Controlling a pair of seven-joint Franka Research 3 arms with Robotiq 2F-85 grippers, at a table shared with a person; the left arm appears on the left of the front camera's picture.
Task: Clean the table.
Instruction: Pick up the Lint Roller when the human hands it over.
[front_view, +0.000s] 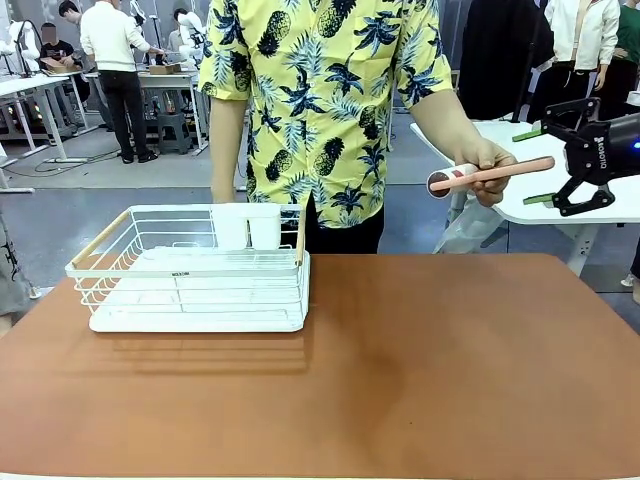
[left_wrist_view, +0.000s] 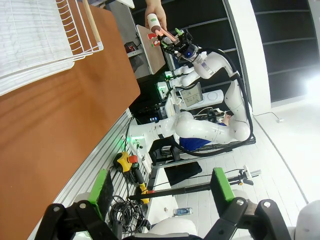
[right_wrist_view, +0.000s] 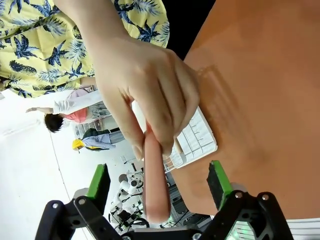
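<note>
**A bright, busy workroom**

White-topped tables (front_view: 30, 85) on metal legs are standing at the far left, where people (front_view: 115, 60) are working (one with back turned). A grey floor (front_view: 150, 175) is stretching between them, and another white table (front_view: 520, 208) is sitting at the right.

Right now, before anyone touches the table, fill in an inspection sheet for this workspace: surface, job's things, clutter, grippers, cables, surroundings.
Surface: the table, reddish-brown, no spills or crumbs visible.
Job's things: pink-handled tool, held in the air by the person's hand.
Clutter: white dish rack on the top's left part; otherwise nothing seen.
Grippers: right gripper open, pads either side of the tool's handle, not touching it; left gripper open, holding nothing.
Cables: black leads tangled low beside the table.
Surroundings: white-topped table behind; people farther off.
</note>
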